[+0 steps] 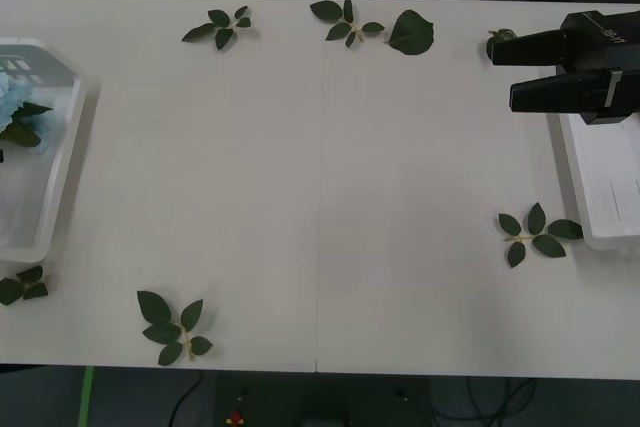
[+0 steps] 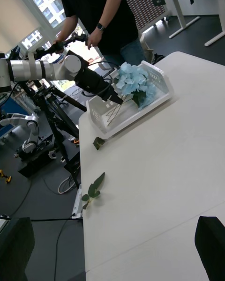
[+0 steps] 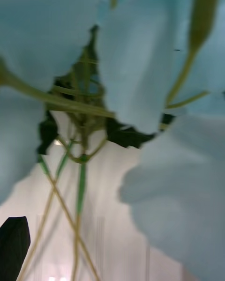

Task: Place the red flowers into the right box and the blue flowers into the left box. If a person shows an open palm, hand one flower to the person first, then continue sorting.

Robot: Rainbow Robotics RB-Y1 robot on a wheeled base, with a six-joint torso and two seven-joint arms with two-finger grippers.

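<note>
1. I saw the right gripper [image 1: 500, 72] hovering over the far end of the shallow white plastic right box [image 1: 585, 187], its black fingers [image 1: 530, 47] parted and holding nothing.
2. The left gripper [image 2: 116, 98] reached into the white left box [image 2: 101, 110]; it was fully open.
3. The pale-blue hydrangea-like blue flowers [image 2: 136, 82] lay inside that box, stems crossing.
4. Loose green leaf sprigs [image 1: 172, 327] dotted the white table [image 1: 330, 197].
</note>
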